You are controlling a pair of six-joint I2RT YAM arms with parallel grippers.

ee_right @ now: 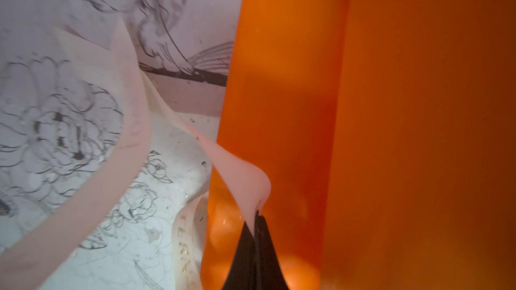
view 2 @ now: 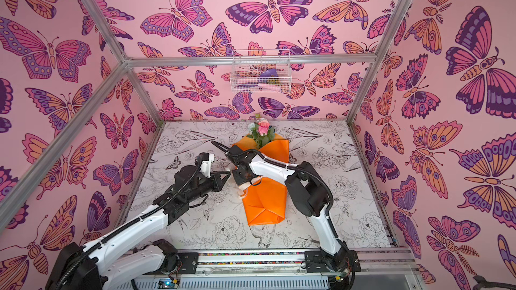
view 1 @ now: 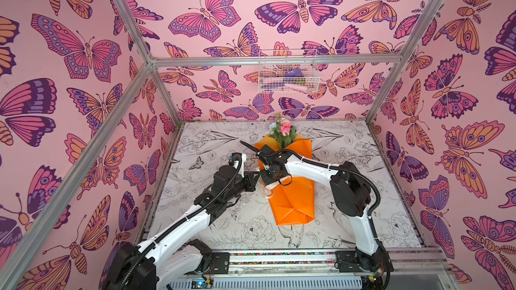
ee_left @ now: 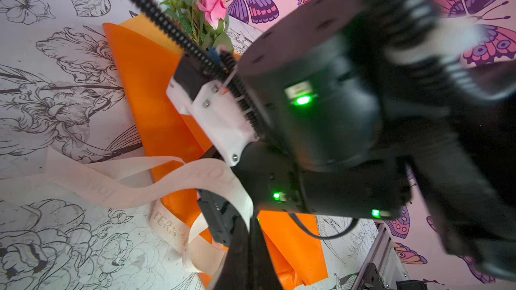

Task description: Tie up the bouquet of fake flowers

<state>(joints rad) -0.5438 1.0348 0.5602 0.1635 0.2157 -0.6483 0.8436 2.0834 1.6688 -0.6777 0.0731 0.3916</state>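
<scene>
At the lower middle of the right wrist view, the right gripper (ee_right: 255, 217) is pinched tight on a fold of the cream ribbon (ee_right: 240, 179). Its two dark fingers are closed with the band squeezed between their tips. The orange paper of the bouquet of fake flowers (ee_right: 391, 135) fills the right half of that frame. The ribbon loops away to the left over the table (ee_right: 167, 163).

At the bottom centre of the left wrist view, the left gripper (ee_left: 250, 227) is closed too, with no gap between its fingers. The lettered ribbon (ee_left: 111, 188) curves down to their tips and appears to be nipped there. Behind it, the bouquet (ee_left: 145, 93) runs from the lower centre up to the top edge, where a pink rose and a pale one show.

In both top views the two grippers meet at the bouquet's left edge, about halfway along it. The left gripper (view 1: 258, 175) reaches in from the left, and the right gripper (view 2: 239, 184) bends down over the wrap. Ribbon loops (view 1: 268, 191) spill just beside the paper there. The bouquet (view 1: 293, 199) lies flat on the flower-printed table (view 1: 195, 146) at the centre of the frame. Its blooms point to the top, near the back wall, and its folded end points to the bottom. A wire basket (view 1: 287, 71) hangs on the wall in the upper centre.
</scene>
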